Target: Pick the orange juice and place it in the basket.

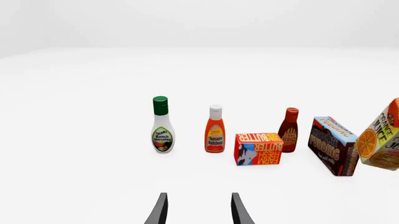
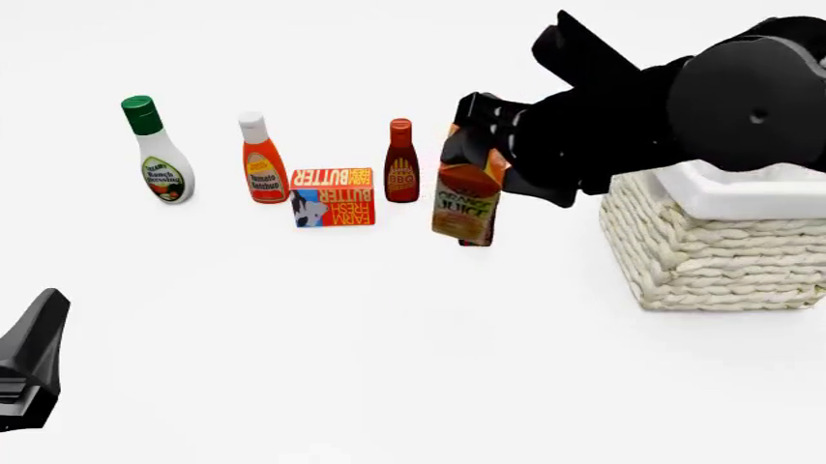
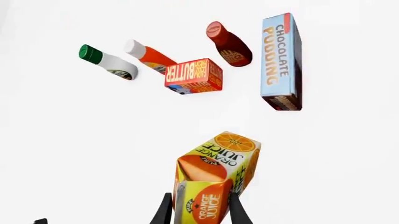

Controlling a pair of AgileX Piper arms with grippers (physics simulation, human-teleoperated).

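Idle near the lens with its 2 fingers apart, left gripper (image 1: 198,210); beyond it, right gripper (image 3: 199,207) clamped on orange juice (image 2: 467,198), lifted mid-carry, next needing a swing right over basket (image 2: 710,251) before release.

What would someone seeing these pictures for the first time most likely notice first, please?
The big black right arm dominates the front view's upper right, its claw shut on the orange juice, which tilts and seems lifted off the table. Right of it stands the large woven basket, partly behind the arm. To the left, a row of groceries draws the eye: the ranch dressing, tomato ketchup and butter box.
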